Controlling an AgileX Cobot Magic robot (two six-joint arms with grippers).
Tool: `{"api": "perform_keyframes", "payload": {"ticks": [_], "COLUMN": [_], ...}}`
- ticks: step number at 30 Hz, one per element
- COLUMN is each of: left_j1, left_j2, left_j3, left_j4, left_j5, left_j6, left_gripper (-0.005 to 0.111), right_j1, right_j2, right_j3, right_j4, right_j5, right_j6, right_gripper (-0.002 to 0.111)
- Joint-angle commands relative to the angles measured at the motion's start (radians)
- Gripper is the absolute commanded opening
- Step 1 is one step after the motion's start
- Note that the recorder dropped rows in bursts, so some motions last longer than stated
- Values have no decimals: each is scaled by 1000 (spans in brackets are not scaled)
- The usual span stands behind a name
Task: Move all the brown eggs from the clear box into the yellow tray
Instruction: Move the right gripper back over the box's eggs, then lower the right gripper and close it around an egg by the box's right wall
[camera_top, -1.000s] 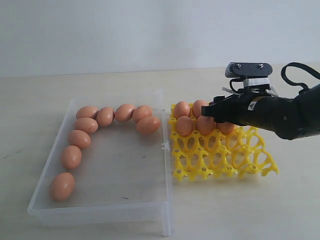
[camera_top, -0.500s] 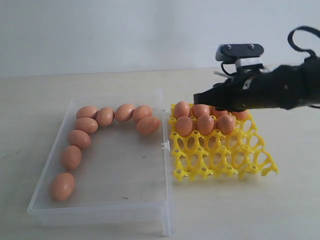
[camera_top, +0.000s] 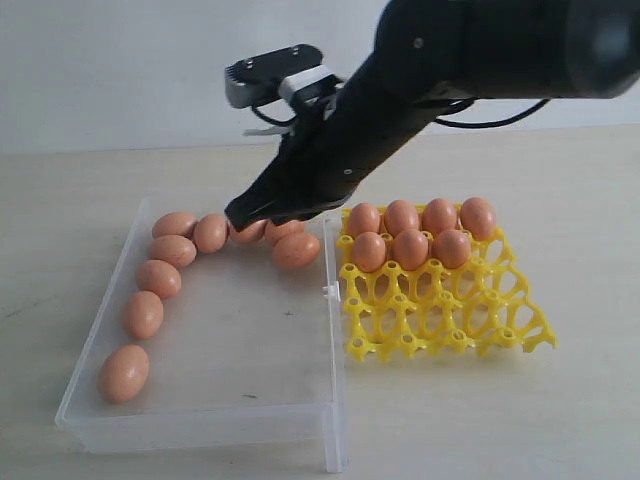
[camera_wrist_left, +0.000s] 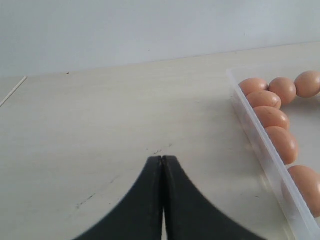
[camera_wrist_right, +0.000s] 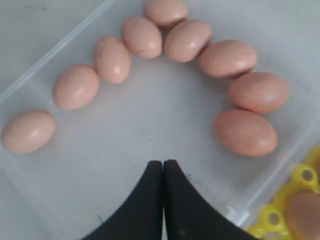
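Over clear box (camera_top: 240, 345), closed right gripper (camera_top: 243, 213), eggs (camera_top: 297, 250) nearby

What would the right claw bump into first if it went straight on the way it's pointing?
Probably the bare floor of the clear box, inside the curve of eggs. The shut right claw points there, though depth is hard to judge.
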Motion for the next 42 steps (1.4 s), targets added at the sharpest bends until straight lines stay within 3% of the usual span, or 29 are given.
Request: {"api": "perform_keyframes", "payload": {"ticks": [1,4,7,9,18,33,42], "left_j1": [1,1,1,1,1,1,1], "left_j2": [-6,-6,-6,-6,-6,-6,-6], "left_j3": [-4,-4,-4,-4,-4,-4,-4], "left_j4": [-3,-3,-3,-3,-3,-3,-3], "left_j5": [-14,-14,-14,-14,-14,-14,-14], "left_j6": [-4,-4,-4,-4,-4,-4,-4], "left_gripper": [0,0,0,0,0,0,0], "right_j1": [30,33,33,31,-8,-13,-13], "right_j2": [106,170,245,277,381,425,429], "right_j3": [-131,-207,-295,-323,-361,-361,-361], "right_j4": [9,2,-38,-40,-227,-414,-394], "right_j5": [92,114,67,9,-14,-43,73], "right_j6": [45,120,210,285,616,702,681], "right_gripper": [9,24,46,49,49,49,49]}}
